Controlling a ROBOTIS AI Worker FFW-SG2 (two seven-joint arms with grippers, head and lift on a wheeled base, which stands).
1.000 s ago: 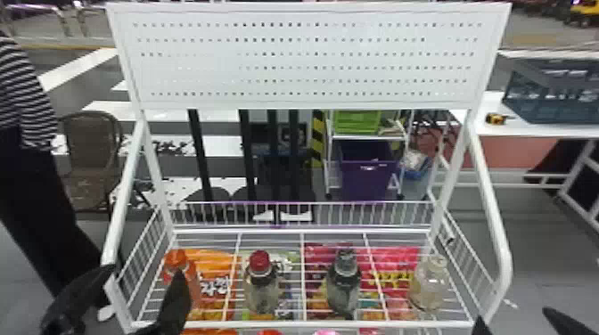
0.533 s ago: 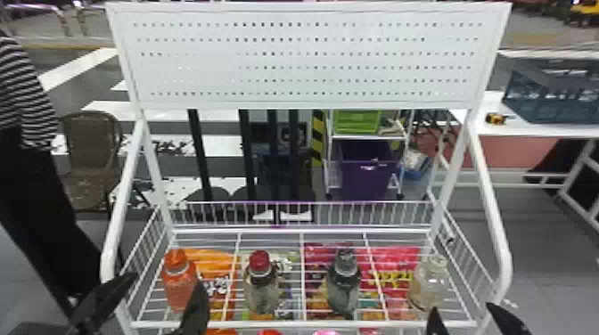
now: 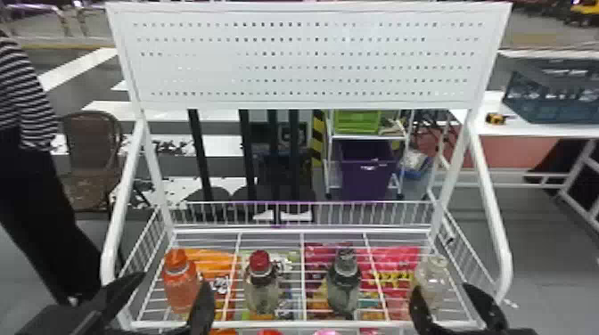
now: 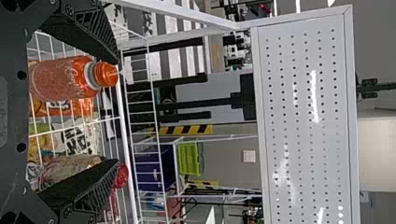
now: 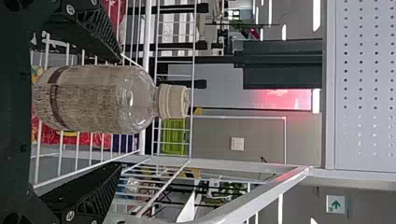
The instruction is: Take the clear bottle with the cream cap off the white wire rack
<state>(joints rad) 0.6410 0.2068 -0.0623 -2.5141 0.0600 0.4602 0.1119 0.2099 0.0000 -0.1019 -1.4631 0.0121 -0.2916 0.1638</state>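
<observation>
right hand (image 3: 442,288) wide around the clear bottle (image 5: 100,99), cream-capped and dark-banded

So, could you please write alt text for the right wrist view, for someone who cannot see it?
The clear bottle with the cream cap stands on the white wire rack between the open fingers of the right gripper. In this sideways picture it appears lying down. Behind it are a green crate and a perforated white panel.
</observation>
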